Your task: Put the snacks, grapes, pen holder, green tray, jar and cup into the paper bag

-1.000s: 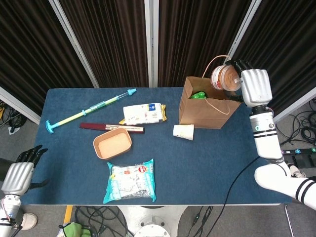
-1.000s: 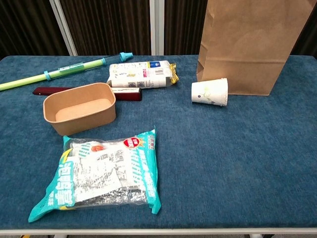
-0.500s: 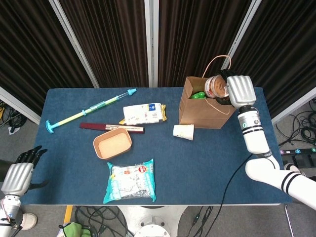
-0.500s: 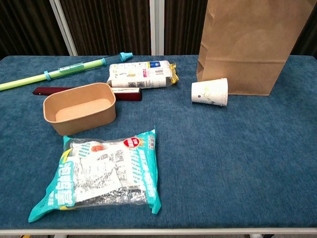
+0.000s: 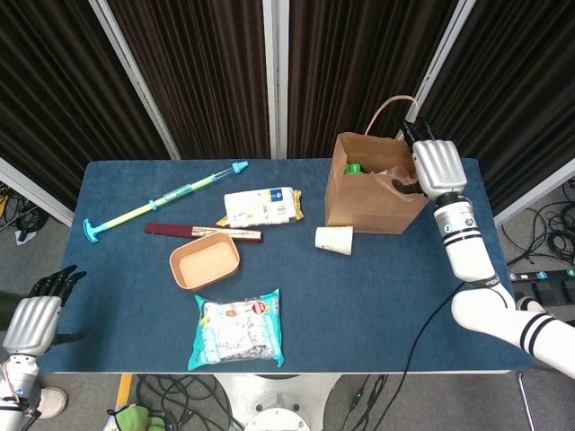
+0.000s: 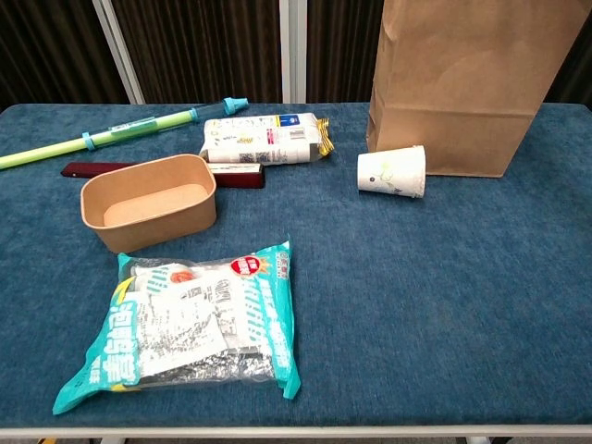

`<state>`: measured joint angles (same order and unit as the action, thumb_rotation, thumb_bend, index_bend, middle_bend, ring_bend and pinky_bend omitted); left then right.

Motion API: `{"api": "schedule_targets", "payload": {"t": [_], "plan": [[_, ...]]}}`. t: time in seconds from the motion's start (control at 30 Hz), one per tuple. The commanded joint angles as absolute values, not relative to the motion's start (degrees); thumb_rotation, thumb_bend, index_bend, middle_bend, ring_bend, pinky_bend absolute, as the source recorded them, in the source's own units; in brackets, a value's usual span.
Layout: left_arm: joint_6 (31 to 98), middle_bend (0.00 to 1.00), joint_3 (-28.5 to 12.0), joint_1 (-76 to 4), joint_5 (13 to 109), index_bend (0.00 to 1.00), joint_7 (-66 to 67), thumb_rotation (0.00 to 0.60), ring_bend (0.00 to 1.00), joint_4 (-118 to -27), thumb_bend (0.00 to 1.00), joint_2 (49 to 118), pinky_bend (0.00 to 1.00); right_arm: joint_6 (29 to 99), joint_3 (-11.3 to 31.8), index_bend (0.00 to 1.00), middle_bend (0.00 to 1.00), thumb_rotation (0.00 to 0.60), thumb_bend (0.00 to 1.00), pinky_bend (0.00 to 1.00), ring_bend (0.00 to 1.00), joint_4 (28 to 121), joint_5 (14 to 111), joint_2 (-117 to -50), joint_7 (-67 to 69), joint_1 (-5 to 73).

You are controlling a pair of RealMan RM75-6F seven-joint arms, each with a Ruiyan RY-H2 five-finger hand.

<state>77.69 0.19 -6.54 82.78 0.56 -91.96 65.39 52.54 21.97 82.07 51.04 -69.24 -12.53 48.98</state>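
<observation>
1. Paper bag (image 5: 373,193): upright at the far right of the table (image 5: 135,341); something green shows in its mouth.
2. Right hand (image 5: 435,167): at the bag's open top, fingers (image 5: 399,186) spread above the rim; they no longer hold the jar, since the jar shows inside the bag.
3. Step in hand, as judged: jar just released into the bag.
4. Cup (image 5: 334,240): on its side just in front of the bag.
5. Snack packs (image 5: 239,329) (image 5: 261,206): flat on the table, well apart from the bag.
6. Left hand (image 5: 34,317): off the table's near left corner, fingers spread, empty.
7. Next move calls for lifting clear, then reaching for the cup.
</observation>
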Motion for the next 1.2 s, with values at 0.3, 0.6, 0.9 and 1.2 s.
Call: {"api": "schedule_targets", "payload": {"t": [0.3, 0.6, 0.9, 1.2], "plan": [[77.87, 0.17, 0.18, -6.43, 82.69, 0.20, 0.97, 0.600, 0.13, -92.43, 0.04, 65.15, 0.14, 65.70, 21.59, 0.05, 0.26, 0.600, 0.00, 0.22, 0.07, 89.67, 78.55, -67.92, 12.35, 43.93], [78.28, 0.17, 0.17, -6.35, 82.95, 0.20, 1.36, 0.600, 0.13, -92.83, 0.04, 65.00, 0.14, 77.49, 13.46, 0.33, 0.42, 0.600, 0.13, 0.49, 0.30, 94.66, 96.83, -67.41, 18.35, 39.10], [78.04, 0.17, 0.26, -6.39, 83.07, 0.20, 0.75, 0.600, 0.13, -92.32, 0.04, 65.22, 0.14, 65.89, 7.19, 0.37, 0.46, 0.600, 0.15, 0.69, 0.42, 104.11, 86.31, -61.73, 6.65, 35.53], [78.14, 0.17, 0.50, -6.30, 83.52, 0.20, 0.27, 0.600, 0.13, -91.75, 0.04, 65.59, 0.14, 52.77, 7.58, 0.23, 0.38, 0.600, 0.15, 0.68, 0.38, 98.38, 67.43, -66.05, 4.95, 37.49]]}}
